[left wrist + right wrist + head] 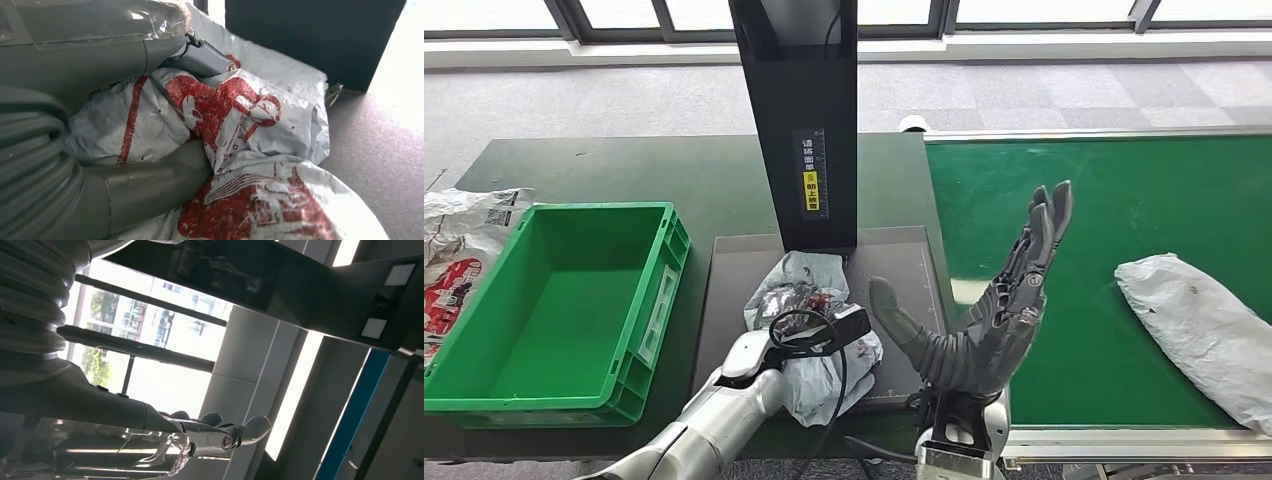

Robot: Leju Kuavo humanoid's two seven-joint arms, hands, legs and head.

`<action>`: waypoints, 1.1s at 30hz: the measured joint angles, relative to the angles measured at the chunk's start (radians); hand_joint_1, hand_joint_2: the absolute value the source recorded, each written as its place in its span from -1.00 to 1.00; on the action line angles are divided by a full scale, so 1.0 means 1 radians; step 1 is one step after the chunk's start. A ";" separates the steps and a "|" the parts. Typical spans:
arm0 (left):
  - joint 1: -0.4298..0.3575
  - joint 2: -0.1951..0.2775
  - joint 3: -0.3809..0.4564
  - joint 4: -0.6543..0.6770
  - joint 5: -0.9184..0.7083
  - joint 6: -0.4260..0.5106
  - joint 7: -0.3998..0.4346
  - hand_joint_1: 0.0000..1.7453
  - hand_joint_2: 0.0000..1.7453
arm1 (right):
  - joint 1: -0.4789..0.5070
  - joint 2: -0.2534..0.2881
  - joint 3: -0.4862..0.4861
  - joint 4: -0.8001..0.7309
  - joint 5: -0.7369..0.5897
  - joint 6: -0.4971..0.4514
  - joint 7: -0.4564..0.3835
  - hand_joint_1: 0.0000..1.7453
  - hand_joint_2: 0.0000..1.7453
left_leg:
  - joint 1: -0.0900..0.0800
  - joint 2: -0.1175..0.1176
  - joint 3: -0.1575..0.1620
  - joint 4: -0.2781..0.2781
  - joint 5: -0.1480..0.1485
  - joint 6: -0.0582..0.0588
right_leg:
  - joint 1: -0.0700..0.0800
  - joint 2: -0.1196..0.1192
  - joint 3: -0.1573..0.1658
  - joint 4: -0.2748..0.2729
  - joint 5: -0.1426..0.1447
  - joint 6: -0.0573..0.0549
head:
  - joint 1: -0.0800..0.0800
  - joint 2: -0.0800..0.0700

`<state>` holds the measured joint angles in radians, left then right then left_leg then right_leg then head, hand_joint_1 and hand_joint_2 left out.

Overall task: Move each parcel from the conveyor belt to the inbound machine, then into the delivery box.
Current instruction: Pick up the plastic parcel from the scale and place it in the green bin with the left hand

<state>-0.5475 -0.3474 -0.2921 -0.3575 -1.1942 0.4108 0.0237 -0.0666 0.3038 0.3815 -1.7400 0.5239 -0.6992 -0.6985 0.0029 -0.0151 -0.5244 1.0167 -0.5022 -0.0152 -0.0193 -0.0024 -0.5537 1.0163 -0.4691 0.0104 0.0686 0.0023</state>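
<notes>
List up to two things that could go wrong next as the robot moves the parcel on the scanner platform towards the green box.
1. The left hand grips crumpled loose wrap of the parcel, so it might slip or sag when lifted.
2. The green crate has a raised wall beside the platform; a low carry could catch the parcel on it.

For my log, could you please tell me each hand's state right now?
Left hand: holding the parcel on the machine's plate.
Right hand: open, raised, holding nothing.

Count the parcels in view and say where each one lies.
3: parcel on the inbound machine's plate under the left hand; parcel on the conveyor belt; parcel left of the green box.
</notes>
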 joint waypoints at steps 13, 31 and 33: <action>0.146 0.055 0.225 -0.474 -0.291 0.290 -0.101 1.00 1.00 | 0.000 0.000 -0.001 0.017 -0.042 0.000 0.000 -1.00 1.00 | 0.001 0.005 -0.016 0.001 0.010 -0.003 | 0.002 0.006 -0.028 0.002 0.011 -0.002 | 0.000 0.000; 0.156 0.089 0.387 -0.765 -0.363 0.291 -0.075 1.00 1.00 | -0.002 0.000 -0.001 0.043 -0.071 0.000 0.000 -1.00 1.00 | 0.001 0.005 -0.019 0.001 0.011 -0.004 | 0.003 0.006 -0.030 0.002 0.012 -0.002 | 0.000 0.000; 0.144 0.110 0.403 -0.793 -0.364 0.291 -0.067 1.00 1.00 | -0.002 0.000 0.000 0.050 -0.081 0.000 0.000 -1.00 1.00 | 0.001 0.005 -0.019 0.001 0.011 -0.005 | 0.003 0.006 -0.031 0.002 0.012 -0.002 | 0.000 0.000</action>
<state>-0.4037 -0.2372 0.1105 -1.1504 -1.5584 0.7015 -0.0437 -0.0689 0.3037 0.3811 -1.6902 0.4428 -0.6992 -0.6985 0.0038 -0.0098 -0.5434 1.0174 -0.4912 -0.0199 -0.0161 0.0036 -0.5844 1.0179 -0.4571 0.0080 0.0684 0.0023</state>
